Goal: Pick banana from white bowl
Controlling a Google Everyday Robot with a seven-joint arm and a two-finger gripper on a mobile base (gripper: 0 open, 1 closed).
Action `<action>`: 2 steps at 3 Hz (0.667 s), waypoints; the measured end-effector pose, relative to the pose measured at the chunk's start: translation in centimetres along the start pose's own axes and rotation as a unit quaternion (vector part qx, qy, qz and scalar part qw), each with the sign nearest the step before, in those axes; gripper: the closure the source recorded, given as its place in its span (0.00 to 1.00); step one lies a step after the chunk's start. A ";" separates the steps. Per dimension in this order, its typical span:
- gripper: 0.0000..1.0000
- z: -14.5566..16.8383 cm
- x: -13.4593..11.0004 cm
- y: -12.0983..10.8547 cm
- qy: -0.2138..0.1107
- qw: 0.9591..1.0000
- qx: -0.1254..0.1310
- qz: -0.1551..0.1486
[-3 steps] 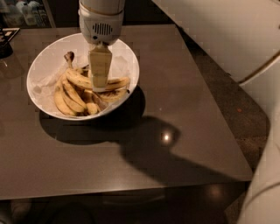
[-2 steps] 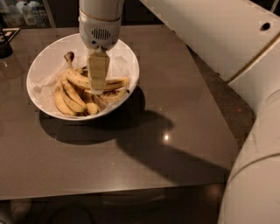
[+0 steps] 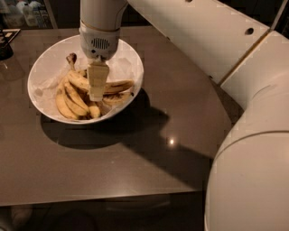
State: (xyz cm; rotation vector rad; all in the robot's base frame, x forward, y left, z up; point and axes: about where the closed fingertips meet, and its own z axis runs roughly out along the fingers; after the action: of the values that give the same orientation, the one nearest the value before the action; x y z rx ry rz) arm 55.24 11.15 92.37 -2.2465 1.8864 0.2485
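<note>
Your gripper [image 3: 95, 94] is down in the white bowl [image 3: 43, 79] near the table's [image 3: 135, 162] far-left corner, right on the banana [image 3: 118, 85]. Can't tell if it's gripping.

Dark glossy brown table [image 3: 135, 176] with a small bright glint of light [image 3: 170, 141], broad shadow [image 3: 149, 133] across its middle, short stubby yellow bananas [image 3: 67, 101] heaped near its far left, dark object [image 3: 4, 45] at its left edge, blurred clutter [image 3: 20, 11] behind, pincer [image 3: 95, 92] hanging above the bananas
</note>
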 end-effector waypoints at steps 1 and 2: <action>0.36 1.3 0.5 -0.7 0.002 1.000 -0.014 0.007; 0.54 1.9 1.3 -1.1 0.012 1.000 -0.010 0.020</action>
State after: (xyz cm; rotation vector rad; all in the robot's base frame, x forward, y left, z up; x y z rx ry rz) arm 56.55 10.57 90.22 -2.2363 1.9509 0.2476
